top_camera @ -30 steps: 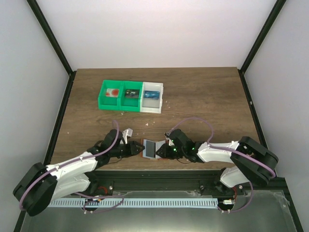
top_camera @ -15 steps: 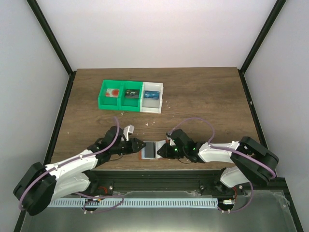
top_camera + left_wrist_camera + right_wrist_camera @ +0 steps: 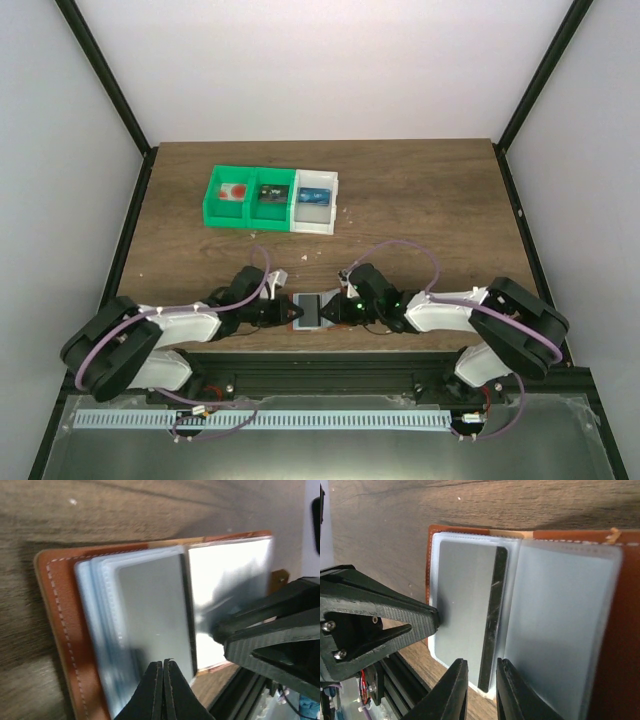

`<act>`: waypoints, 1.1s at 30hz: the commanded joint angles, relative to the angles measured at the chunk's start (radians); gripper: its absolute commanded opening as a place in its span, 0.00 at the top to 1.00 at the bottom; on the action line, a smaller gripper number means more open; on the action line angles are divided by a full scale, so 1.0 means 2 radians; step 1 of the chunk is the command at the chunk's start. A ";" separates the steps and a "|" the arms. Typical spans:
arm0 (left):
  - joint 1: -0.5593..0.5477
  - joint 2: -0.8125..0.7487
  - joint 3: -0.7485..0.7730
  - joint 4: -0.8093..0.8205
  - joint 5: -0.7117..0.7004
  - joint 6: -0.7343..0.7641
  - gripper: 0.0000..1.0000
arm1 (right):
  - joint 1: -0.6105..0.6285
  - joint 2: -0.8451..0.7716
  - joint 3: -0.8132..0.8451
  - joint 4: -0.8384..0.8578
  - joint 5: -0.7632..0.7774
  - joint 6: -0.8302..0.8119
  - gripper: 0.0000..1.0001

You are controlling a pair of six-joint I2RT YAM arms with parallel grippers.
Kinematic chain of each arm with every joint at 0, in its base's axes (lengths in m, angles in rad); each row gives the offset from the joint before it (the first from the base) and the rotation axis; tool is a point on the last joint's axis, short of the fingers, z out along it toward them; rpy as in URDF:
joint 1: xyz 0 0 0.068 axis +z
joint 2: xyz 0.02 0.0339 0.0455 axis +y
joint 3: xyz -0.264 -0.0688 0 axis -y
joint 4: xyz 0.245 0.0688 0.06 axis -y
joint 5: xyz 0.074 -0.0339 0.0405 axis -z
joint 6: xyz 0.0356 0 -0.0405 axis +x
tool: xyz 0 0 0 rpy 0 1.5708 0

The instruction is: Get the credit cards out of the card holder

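The card holder (image 3: 309,310) lies open near the table's front edge, orange-brown rim (image 3: 56,630) and pale grey-blue sleeves (image 3: 560,630). A grey card (image 3: 462,605) with a black stripe (image 3: 492,620) sits in one sleeve and also shows in the left wrist view (image 3: 150,610). My left gripper (image 3: 163,663) is shut and empty, its tip over that card's sleeve (image 3: 287,312). My right gripper (image 3: 481,669) is narrowly open, its fingers either side of the stripe's end at the sleeve's edge (image 3: 338,311). Each gripper shows in the other's wrist view.
A green bin (image 3: 248,198) and a white bin (image 3: 316,205) stand at the back left; the white one holds a blue card (image 3: 314,197). The table's front edge and metal rail (image 3: 330,352) lie just in front of the holder.
My left arm has dropped lower and its shut gripper has come down onto the holder's left half. The right gripper has barely moved.
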 commanded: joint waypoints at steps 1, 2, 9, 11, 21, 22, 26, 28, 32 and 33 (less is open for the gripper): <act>-0.001 0.034 -0.006 0.039 0.008 0.022 1.00 | -0.003 0.021 0.017 0.014 -0.006 -0.002 0.82; -0.001 0.037 -0.009 0.042 0.006 0.023 1.00 | -0.003 0.024 0.017 0.015 -0.005 -0.003 0.82; -0.001 0.041 -0.023 0.048 -0.006 0.020 1.00 | -0.004 0.040 0.020 0.014 0.007 -0.003 0.82; -0.001 0.038 -0.025 0.046 -0.005 0.019 1.00 | -0.004 0.045 0.021 0.016 0.008 -0.001 0.83; -0.001 -0.019 -0.013 -0.001 -0.003 0.016 0.96 | -0.004 0.057 0.009 0.039 0.013 0.006 0.82; 0.000 -0.026 -0.011 -0.005 -0.004 0.017 0.95 | -0.005 0.058 0.005 0.046 0.010 0.005 0.82; -0.001 -0.027 -0.006 -0.015 -0.011 0.022 0.94 | -0.007 0.066 -0.001 0.062 0.001 0.007 0.83; -0.001 -0.013 -0.008 -0.001 0.001 0.022 0.95 | -0.007 0.069 -0.004 0.067 -0.002 0.009 0.82; -0.005 0.023 -0.010 0.026 0.008 0.017 0.96 | -0.011 0.075 -0.008 0.081 -0.014 0.014 0.83; -0.005 0.032 -0.007 0.023 0.008 0.019 0.97 | -0.012 0.075 -0.009 0.082 -0.016 0.014 0.83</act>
